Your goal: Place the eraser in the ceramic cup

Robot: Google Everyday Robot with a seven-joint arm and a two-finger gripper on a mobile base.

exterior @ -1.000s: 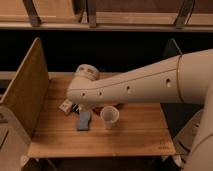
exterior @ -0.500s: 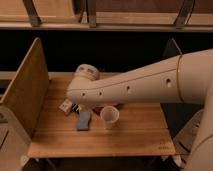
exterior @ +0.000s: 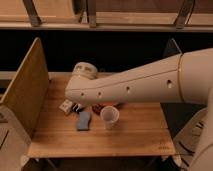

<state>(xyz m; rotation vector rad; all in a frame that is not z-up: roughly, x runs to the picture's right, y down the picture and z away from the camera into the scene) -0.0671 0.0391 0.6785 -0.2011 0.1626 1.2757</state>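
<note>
1. Nearest on the wooden table (exterior: 125,142) are the blue pad (exterior: 83,120) and the ceramic cup (exterior: 110,116). The cup stands upright with its mouth clear. It is on the near side of where the jaws must be, offset toward the arm's base.
2. Just behind them lies the eraser (exterior: 78,106), a small dark shape at the arm's lower edge. It sits between a white packet (exterior: 65,106) and a half-covered orange bowl (exterior: 97,108), on the table and not in the cup.
3. The gripper is hidden under the arm's end, right over or beside the eraser. Its jaws are partly open, and nothing shows as held. I judge this to be the reach for the pick. The next move calls for setting the jaws astride the eraser's narrow width, closing, and lifting clear of the crowding packet and bowl.
4. The arm (exterior: 145,85) enters from the right and slopes across the table. Its wrist joint (exterior: 84,70) bends downward at the far-left end.
</note>
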